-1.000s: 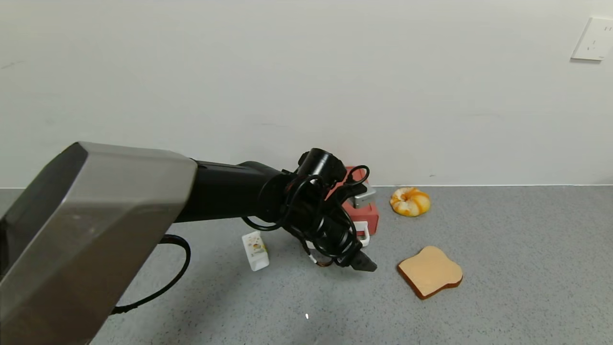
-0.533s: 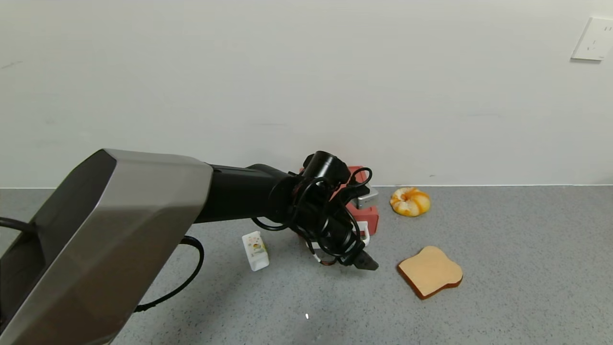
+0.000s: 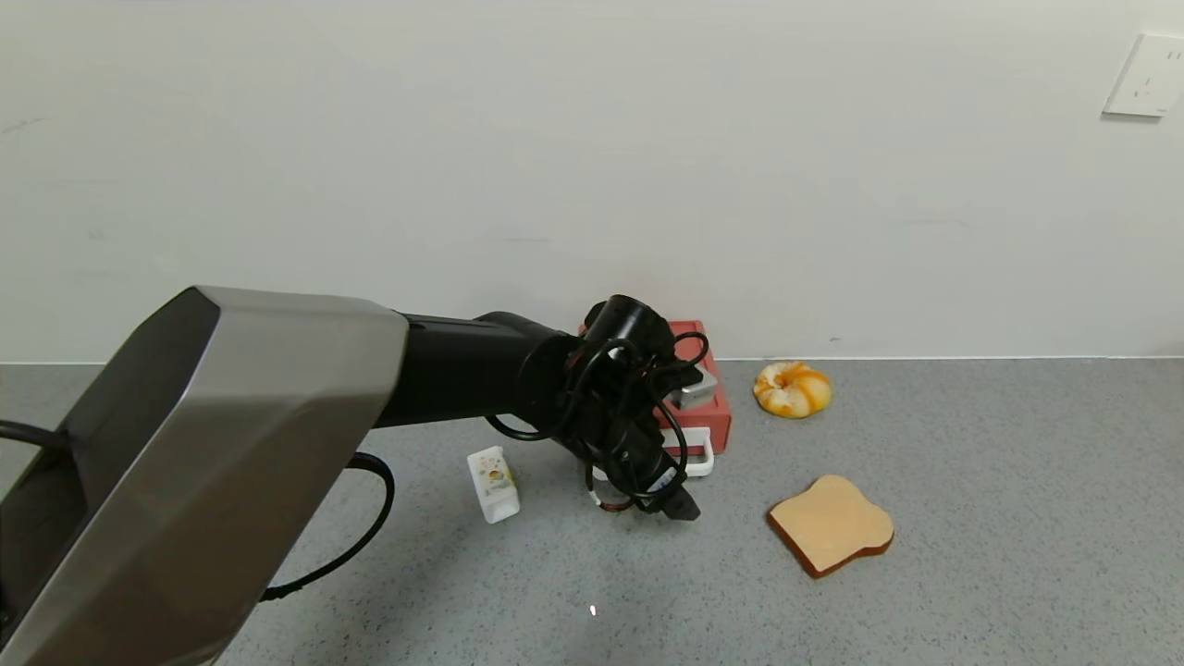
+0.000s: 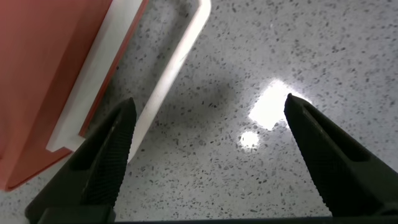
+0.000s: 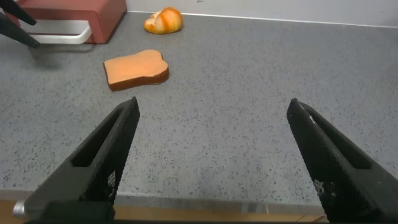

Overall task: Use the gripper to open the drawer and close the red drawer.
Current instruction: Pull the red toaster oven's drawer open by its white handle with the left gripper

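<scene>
At centre frame in the head view, the left gripper [image 3: 678, 507] hangs with fingers apart just before the handle [image 3: 696, 455] of the drawer [image 3: 710, 407]. Best to straddle the handle squarely, then clamp and pull straight. The right gripper [image 5: 211, 162], parked, gapes too.

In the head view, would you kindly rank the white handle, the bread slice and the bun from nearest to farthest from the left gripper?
Measured from the left gripper:
1. White handle, just behind it on the red drawer.
2. Bread slice, off to the right.
3. Bun, farther back right, near the wall.
</scene>
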